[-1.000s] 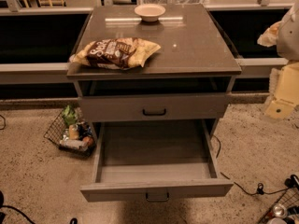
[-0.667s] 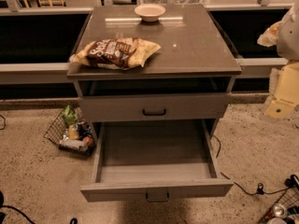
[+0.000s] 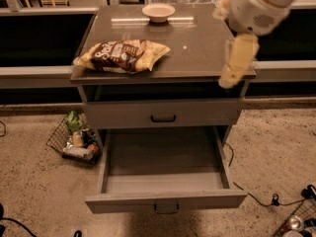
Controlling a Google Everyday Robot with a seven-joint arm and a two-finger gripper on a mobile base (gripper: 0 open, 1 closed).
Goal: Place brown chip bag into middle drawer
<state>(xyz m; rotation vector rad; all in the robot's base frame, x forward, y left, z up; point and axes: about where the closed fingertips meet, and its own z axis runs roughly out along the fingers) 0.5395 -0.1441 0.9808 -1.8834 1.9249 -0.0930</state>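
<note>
The brown chip bag lies flat on the left front part of the grey cabinet top. The middle drawer is pulled out below it, with a bare grey floor and a small dark handle on its front. My gripper hangs from the pale arm at the right edge of the cabinet top. It is well to the right of the bag, holds nothing, and is above the drawer's right side.
A small pale bowl stands at the back of the top. A shut drawer front with a black handle sits above the open drawer. A wire basket of items is on the floor left. Cables run on the floor right.
The arm and gripper have moved left from the right edge of the view to over the cabinet's right side. The bag, bowl and drawer have not moved.
</note>
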